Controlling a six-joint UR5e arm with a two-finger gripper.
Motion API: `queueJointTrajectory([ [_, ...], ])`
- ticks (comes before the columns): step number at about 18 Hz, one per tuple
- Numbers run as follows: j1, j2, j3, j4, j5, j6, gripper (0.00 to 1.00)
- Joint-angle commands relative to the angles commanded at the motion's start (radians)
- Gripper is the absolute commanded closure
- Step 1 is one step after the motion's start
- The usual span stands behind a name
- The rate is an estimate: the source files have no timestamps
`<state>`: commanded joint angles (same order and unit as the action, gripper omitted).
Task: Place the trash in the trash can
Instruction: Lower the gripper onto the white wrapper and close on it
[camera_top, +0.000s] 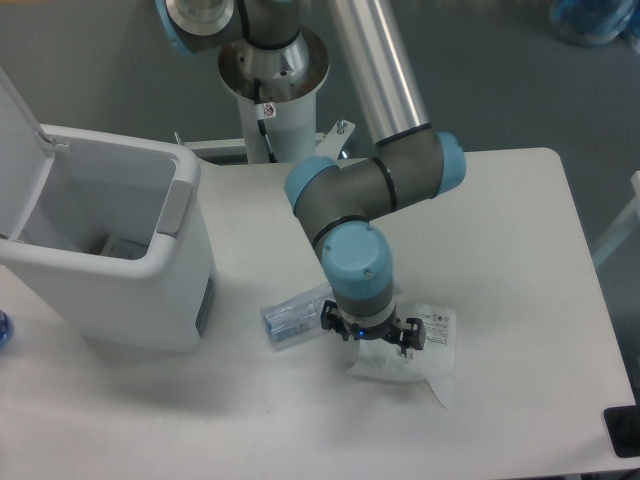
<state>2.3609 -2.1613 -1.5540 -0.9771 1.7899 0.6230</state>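
Likely light and springy, crushed bottle (292, 315) best pinched mid-body; gripper (372, 336) overhead, fingers spread wide open.

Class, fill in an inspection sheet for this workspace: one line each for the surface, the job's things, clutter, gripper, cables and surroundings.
Surface: white table, bare apart from the items below.
Job's things: crushed bottle lying flat, its right end hidden behind the wrist; plastic bag flat beside it, to the right; trash can at the left with its lid up, something pale lying inside.
Clutter: black object at the table's right front corner.
Gripper: gripper low over the bottle and bag; fingers visible from this view, spread wide open.
Cables: thin cable on the white robot pedestal.
Surroundings: grey floor; blue object at left edge.
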Motion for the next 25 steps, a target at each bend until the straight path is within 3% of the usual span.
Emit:
queueJointTrajectory([
  [3,-0.009,-0.020,0.005,0.006,0.058,0.001,0.01],
  [4,-0.014,-0.023,0.008,0.005,0.060,0.001,0.10],
  [7,-0.014,-0.019,0.009,0.005,0.059,0.001,0.47],
  [8,-0.014,-0.019,0.011,0.006,0.059,0.004,0.65],
  [10,-0.014,-0.020,0.015,0.006,0.059,0.006,0.91],
  [11,-0.014,-0.020,0.017,0.006,0.059,0.006,1.00],
  [22,0.001,-0.012,0.048,0.008,0.049,-0.005,1.00],
  [25,0.014,0.023,0.060,0.008,0.011,-0.006,1.00],
])
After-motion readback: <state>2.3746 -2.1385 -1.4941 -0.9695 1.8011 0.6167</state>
